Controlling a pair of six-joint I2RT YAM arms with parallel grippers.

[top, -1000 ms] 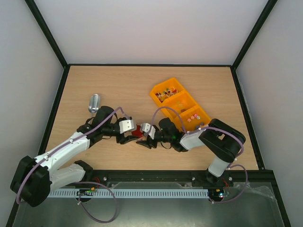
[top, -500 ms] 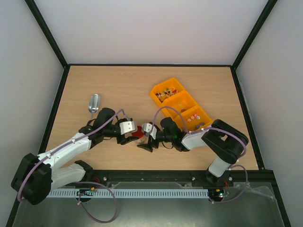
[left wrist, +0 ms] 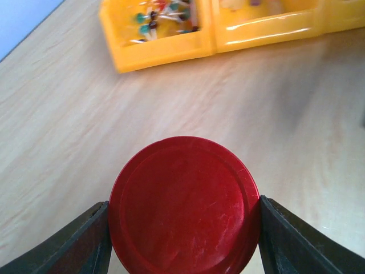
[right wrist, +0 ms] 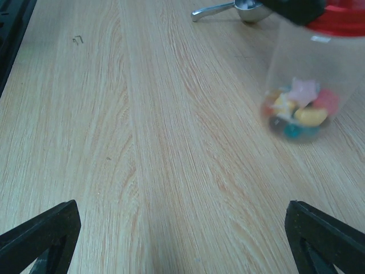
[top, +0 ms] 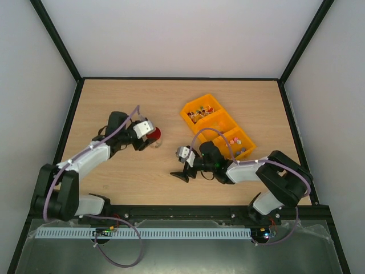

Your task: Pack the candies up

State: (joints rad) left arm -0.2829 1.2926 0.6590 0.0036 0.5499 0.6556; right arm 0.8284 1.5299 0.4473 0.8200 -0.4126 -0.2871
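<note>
The left end effector (left wrist: pixel 183 234) is pinching the red lid (left wrist: pixel 185 205) of the jar (right wrist: pixel 296 85). The candies (right wrist: pixel 296 117) are heaped in its bottom, left of the table's (top: pixel 142 103) centre. The right end effector (right wrist: pixel 182 240) is spread wide and empty, nearer the front edge. The danger is that the grip is on the lid only: if it's loose, the jar drops and spills.

Matt wood-grain table (right wrist: pixel 142 142), smooth red plastic lid (left wrist: pixel 185 208), clear plastic jar (right wrist: pixel 296 68), shiny metal scoop (right wrist: pixel 246 8)

Wooden table (top: pixel 171 103), yellow tray (left wrist: pixel 171 51), metal scoop (right wrist: pixel 228 8)
</note>
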